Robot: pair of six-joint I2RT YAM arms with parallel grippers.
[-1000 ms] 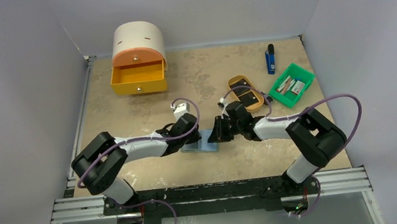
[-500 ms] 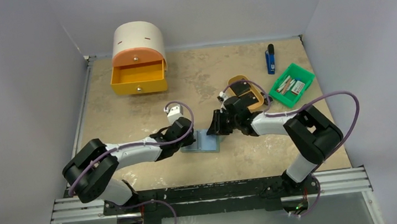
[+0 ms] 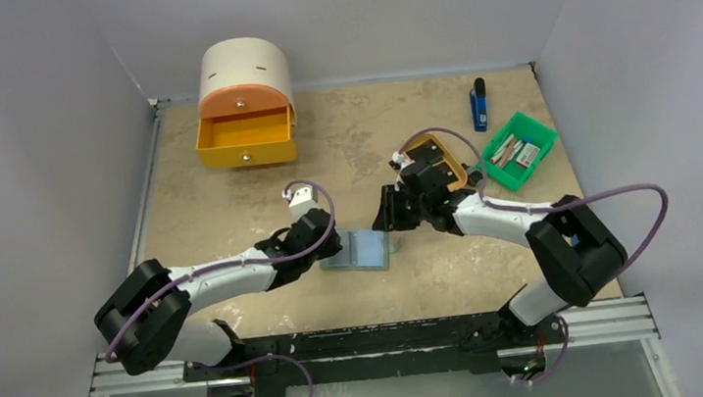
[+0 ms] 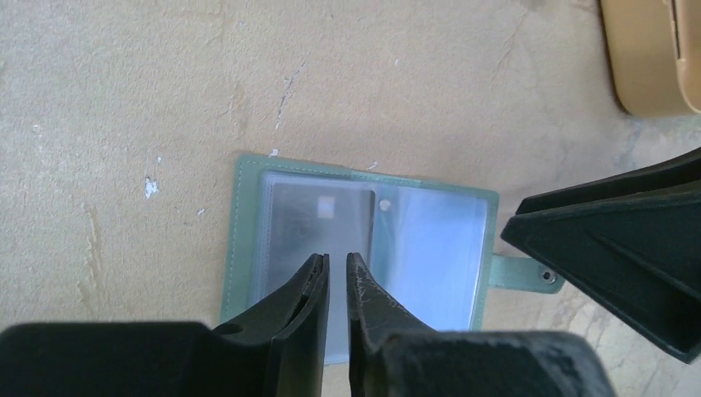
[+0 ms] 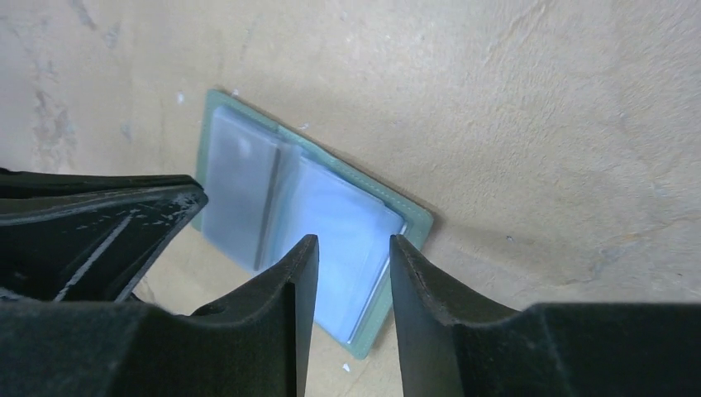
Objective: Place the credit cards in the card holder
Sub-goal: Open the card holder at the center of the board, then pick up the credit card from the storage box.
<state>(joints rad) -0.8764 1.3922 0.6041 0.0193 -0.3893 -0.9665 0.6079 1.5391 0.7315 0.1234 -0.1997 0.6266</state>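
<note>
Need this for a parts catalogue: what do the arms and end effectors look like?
Left arm and right arm: black joints, white forearm links, purple cables. Left end effector and right end effector: two black tapered fingers each, scuffed edges.

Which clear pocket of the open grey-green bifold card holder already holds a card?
The pocket far from the small side tab: a dark flat card with a light mark shows through it. The pocket beside the tab holds a pale card too.
</note>
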